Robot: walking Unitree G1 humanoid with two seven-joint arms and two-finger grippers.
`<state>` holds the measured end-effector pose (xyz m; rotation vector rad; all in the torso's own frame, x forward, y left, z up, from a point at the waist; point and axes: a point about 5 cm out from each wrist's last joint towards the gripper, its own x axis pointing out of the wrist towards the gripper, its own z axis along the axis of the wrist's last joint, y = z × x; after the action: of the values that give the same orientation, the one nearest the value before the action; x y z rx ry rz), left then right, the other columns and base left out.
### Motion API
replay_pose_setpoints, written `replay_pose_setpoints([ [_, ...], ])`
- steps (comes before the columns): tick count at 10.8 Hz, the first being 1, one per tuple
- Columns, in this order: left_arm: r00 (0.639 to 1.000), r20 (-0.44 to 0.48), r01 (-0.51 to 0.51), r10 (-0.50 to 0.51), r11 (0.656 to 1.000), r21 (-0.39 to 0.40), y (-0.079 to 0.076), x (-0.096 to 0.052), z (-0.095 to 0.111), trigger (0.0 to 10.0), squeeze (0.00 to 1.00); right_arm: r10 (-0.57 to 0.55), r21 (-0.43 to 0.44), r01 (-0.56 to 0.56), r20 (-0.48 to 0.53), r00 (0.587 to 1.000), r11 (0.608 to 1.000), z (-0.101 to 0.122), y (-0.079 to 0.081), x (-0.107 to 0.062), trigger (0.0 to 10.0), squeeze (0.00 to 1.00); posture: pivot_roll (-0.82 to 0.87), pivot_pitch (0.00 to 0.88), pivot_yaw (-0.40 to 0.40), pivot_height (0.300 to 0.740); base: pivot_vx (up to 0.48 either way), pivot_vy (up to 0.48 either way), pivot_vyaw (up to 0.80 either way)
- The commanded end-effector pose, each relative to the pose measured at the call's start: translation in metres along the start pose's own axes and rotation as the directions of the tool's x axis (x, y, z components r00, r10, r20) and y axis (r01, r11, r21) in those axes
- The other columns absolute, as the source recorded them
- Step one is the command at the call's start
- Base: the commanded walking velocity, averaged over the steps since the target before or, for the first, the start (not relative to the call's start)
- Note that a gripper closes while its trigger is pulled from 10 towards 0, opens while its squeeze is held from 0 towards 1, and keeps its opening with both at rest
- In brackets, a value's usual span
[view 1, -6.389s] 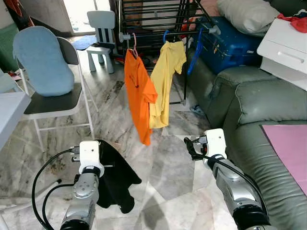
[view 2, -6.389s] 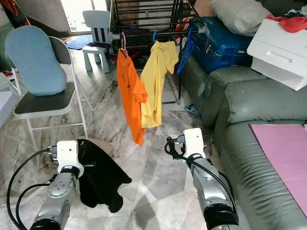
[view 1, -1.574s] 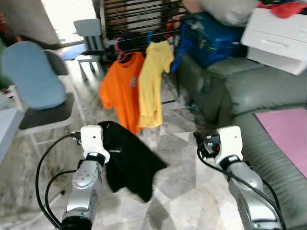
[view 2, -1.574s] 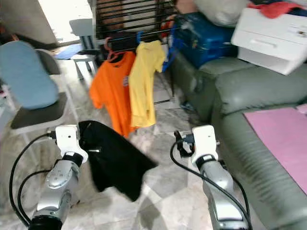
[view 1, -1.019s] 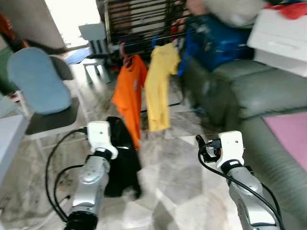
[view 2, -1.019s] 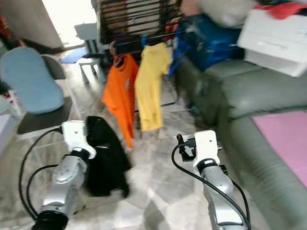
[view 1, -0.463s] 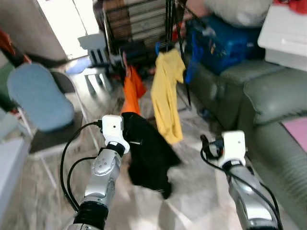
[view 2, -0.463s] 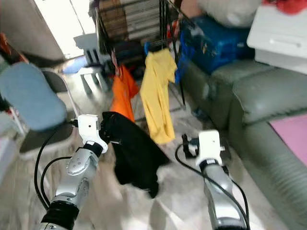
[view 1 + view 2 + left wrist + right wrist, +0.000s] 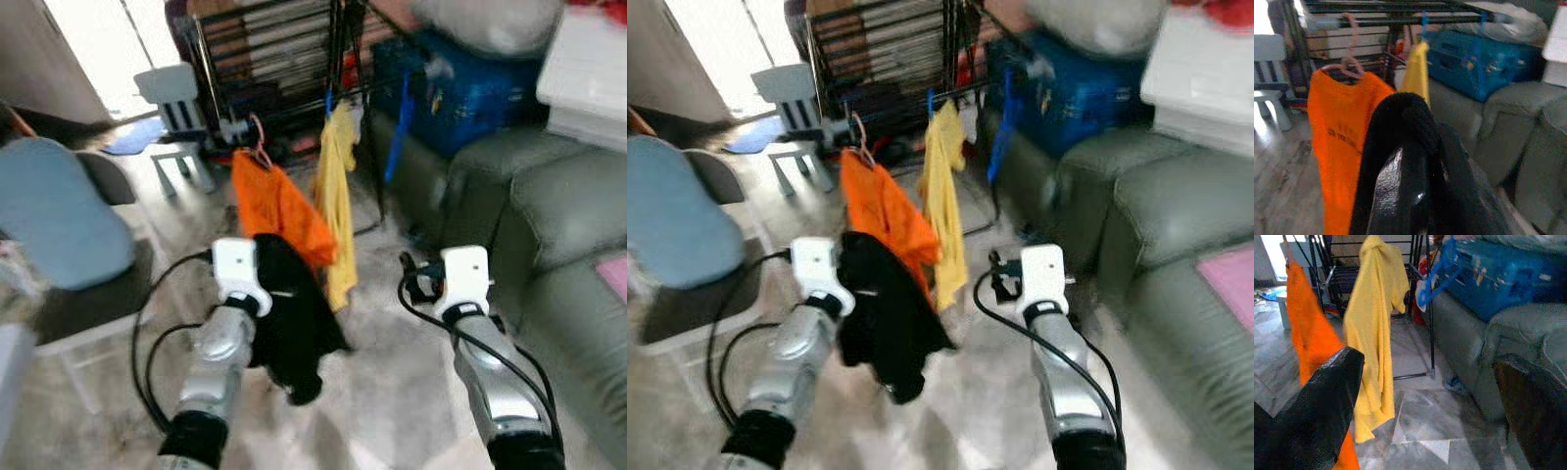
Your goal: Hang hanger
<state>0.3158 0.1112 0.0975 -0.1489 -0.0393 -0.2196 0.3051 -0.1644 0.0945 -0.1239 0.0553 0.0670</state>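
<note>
At lower left the left gripper (image 9: 263,294) clamps a black shirt (image 9: 294,328), now lifted closer to the rack (image 9: 284,59) than a moment ago. Centre, an orange shirt (image 9: 274,206) and yellow shirt (image 9: 338,211) hang. At lower right the right gripper (image 9: 411,284) spreads wide, empty.

A black shirt (image 9: 294,328) hangs by the silver left arm. Behind it is a bright orange shirt (image 9: 279,206) on a pink hanger (image 9: 257,137), and a yellow shirt (image 9: 338,211) on a blue hanger (image 9: 329,98). The drying rack (image 9: 284,39) is black. On the right are a grey-green sofa (image 9: 549,206) and a blue suitcase (image 9: 460,83). Far left is a light blue cushion (image 9: 54,225). The floor (image 9: 392,411) is grey marble with streaks.
</note>
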Motion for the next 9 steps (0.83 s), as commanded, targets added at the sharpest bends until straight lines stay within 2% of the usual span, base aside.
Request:
replay_pose_setpoints([
  [1,0.998,0.026,-0.059,0.059,0.998,0.026,0.017,-0.005,0.005,10.0,0.0,0.044,0.022,-0.044,-0.002,0.999,0.999,0.0,0.015,0.001,10.0,0.0,-0.2,0.0,0.089,0.74,0.0,0.0,0.0],
  [3,0.988,0.035,-0.149,0.148,0.988,0.025,0.027,-0.016,0.004,10.0,0.0,0.122,0.001,-0.122,-0.024,0.992,0.992,-0.003,0.027,0.002,10.0,0.0,-0.14,0.0,0.022,0.74,0.0,0.0,0.0],
  [5,0.982,0.041,-0.186,0.184,0.982,0.032,0.029,-0.024,0.004,10.0,0.0,0.136,-0.002,-0.136,-0.017,0.991,0.991,0.002,0.03,0.01,10.0,0.0,-0.1,0.0,-0.003,0.74,0.0,0.0,0.0],
  [7,0.981,0.056,-0.19,0.187,0.981,0.049,0.031,-0.02,0.011,10.0,0.0,0.132,-0.032,-0.132,-0.01,0.991,0.991,0.007,0.031,0.014,10.0,0.0,-0.09,0.0,-0.003,0.74,0.0,0.0,0.0],
  [9,0.981,0.06,-0.184,0.182,0.982,0.041,0.028,-0.013,0.013,10.0,0.0,0.075,-0.037,-0.076,-0.029,0.997,0.996,0.005,0.022,0.019,10.0,0.0,-0.11,0.0,0.007,0.74,0.0,-0.156,0.0],
])
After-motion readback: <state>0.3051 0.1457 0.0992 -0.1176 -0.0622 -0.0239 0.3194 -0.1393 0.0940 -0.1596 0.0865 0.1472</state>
